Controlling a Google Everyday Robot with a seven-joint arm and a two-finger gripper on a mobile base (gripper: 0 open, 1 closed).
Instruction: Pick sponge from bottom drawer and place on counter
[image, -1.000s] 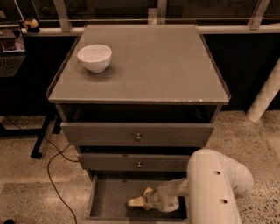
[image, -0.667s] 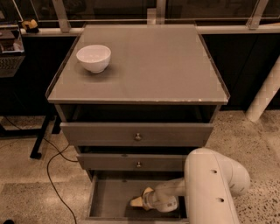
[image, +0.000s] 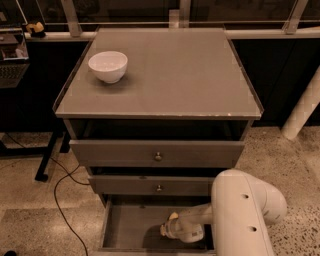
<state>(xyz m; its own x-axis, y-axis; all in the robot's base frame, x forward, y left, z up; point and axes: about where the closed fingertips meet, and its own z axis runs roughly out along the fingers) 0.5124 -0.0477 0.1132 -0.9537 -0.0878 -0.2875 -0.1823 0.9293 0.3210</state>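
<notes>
Gripper (image: 169, 226) tip has shifted slightly right versus a second ago, and the pale-yellow bit now sits on top of the tip instead of poking out left; bowl and drawers are unchanged. It is low inside the bottom drawer (image: 129, 226), lower centre of frame, close to the floor, with the arm (image: 247, 205) bulking over the drawer's right half. That small pale-yellow patch at the tip is the gripper's own finger; the sponge is hidden, and I can't tell whether the jaws are spread or pinching it. My read is that the step in hand is securing the grasp and extracting. To do it well, confirm the pinch before moving, since soft foam squashes and can slip out. Retract toward the bottom edge of the frame first, because the middle drawer (image: 150, 185) front overhangs the rear of the tray. Only then rise, staying clear of the top drawer (image: 157, 152). Come in above the worktop (image: 170, 80) edge rather than across it, and set down in the bare centre-right, well apart from the white bowl (image: 108, 65) at upper left.
</notes>
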